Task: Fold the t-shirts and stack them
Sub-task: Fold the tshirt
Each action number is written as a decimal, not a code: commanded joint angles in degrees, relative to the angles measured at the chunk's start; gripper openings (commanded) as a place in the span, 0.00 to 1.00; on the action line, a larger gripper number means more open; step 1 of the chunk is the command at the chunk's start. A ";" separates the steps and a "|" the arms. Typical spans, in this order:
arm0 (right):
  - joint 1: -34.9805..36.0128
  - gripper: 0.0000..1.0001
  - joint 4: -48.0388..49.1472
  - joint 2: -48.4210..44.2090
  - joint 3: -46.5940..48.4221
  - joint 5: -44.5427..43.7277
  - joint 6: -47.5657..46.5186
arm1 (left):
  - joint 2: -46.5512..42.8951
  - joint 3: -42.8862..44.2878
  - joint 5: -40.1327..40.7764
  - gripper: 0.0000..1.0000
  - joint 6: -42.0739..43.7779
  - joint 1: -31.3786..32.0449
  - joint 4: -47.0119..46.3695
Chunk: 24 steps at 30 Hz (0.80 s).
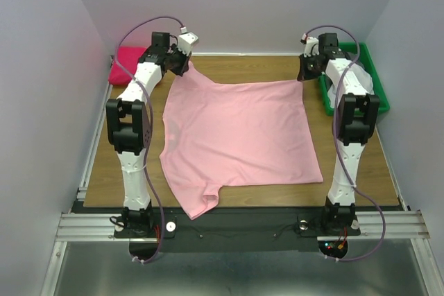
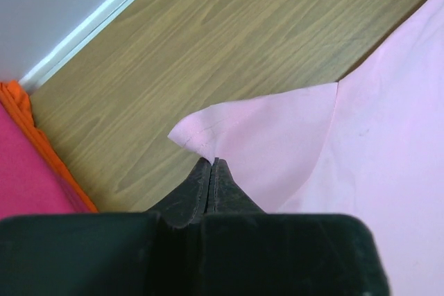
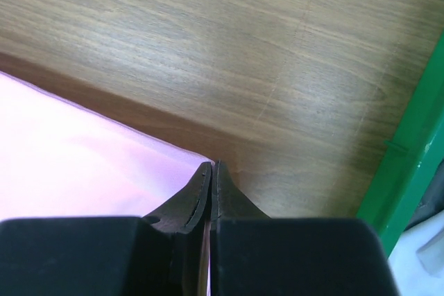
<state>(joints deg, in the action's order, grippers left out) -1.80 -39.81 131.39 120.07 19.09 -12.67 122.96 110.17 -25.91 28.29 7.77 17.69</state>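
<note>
A light pink t-shirt (image 1: 239, 136) lies spread over the middle of the wooden table, its collar end towards the left. My left gripper (image 1: 184, 65) is shut on the shirt's far left corner (image 2: 208, 133), which lifts off the wood. At the far right, my right gripper (image 1: 306, 68) is shut on the other far corner (image 3: 187, 164), with cloth showing between its fingers (image 3: 196, 195). A hot pink t-shirt with an orange edge (image 1: 128, 64) lies folded at the far left corner of the table, beside the left gripper (image 2: 214, 162).
A green bin (image 1: 371, 81) stands at the far right, close behind the right arm; its rim (image 3: 409, 143) shows in the right wrist view. White walls close in the back and both sides. Bare wood (image 1: 104, 164) flanks the shirt.
</note>
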 commanded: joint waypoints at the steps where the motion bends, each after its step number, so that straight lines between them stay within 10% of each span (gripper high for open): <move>1: 0.13 0.00 1.67 1.23 2.53 1.21 -0.87 | 0.52 0.04 0.07 0.00 0.18 -0.39 -2.40; 7: 0.13 0.02 1.76 7.11 7.10 0.86 -0.25 | 5.62 3.29 0.86 0.00 0.01 -0.39 -2.75; 12: 0.13 0.40 2.02 11.07 10.35 -0.90 0.53 | 9.49 6.01 0.95 0.00 -0.17 -0.39 -3.10; 16: 0.13 0.52 2.90 12.83 12.29 -1.86 1.24 | 11.42 7.78 1.13 0.00 -0.26 -0.39 -3.19; 24: 0.13 0.52 5.10 14.24 12.91 -1.69 1.94 | 13.54 9.97 1.56 0.00 -0.17 -0.39 -3.28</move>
<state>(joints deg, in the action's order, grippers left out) -1.80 -37.95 144.64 130.56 17.76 -11.53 137.21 116.42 -24.49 28.18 7.77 15.84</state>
